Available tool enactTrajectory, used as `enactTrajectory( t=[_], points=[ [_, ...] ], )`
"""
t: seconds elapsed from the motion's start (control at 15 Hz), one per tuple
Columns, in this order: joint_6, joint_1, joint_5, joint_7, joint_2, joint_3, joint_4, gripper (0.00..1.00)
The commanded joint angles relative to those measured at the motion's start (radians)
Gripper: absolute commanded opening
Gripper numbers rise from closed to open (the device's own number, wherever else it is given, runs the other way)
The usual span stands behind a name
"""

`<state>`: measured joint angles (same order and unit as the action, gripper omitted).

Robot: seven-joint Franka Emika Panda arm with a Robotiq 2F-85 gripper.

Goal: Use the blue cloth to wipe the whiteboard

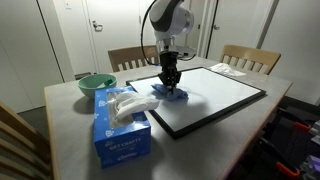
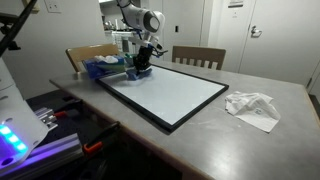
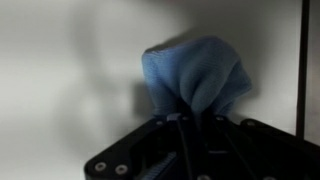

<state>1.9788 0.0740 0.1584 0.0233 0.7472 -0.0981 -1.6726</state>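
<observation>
The whiteboard [image 1: 215, 98] lies flat on the table, white with a thin black frame; it also shows in an exterior view [image 2: 175, 93] and fills the wrist view [image 3: 70, 70]. The blue cloth [image 1: 170, 94] is bunched at the board's corner nearest the tissue box, pressed on the board surface. It also shows in an exterior view [image 2: 138, 72] and in the wrist view [image 3: 195, 72]. My gripper [image 1: 170, 82] points down at a slant and is shut on the blue cloth, with the fingers pinching its top [image 3: 190, 118].
A light-blue tissue box [image 1: 121, 125] lies beside the board, with a green bowl [image 1: 96, 84] behind it. Crumpled white paper [image 2: 252, 106] lies on the table past the board's other end. Wooden chairs [image 1: 250, 57] stand around the table.
</observation>
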Motion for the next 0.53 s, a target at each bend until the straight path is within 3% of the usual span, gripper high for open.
enactTrajectory(
  t=[0.0, 0.13, 0.2, 0.47],
  points=[
    [0.094, 0.001, 0.021, -0.006, -0.051, -0.007, -0.13, 0.03],
    [0.125, 0.007, 0.002, -0.004, -0.074, -0.001, -0.158, 0.03],
    [0.066, 0.0, 0.005, -0.001, -0.039, -0.004, -0.07, 0.12],
    [0.096, 0.001, 0.004, -0.001, -0.059, -0.004, -0.102, 0.12]
  ],
)
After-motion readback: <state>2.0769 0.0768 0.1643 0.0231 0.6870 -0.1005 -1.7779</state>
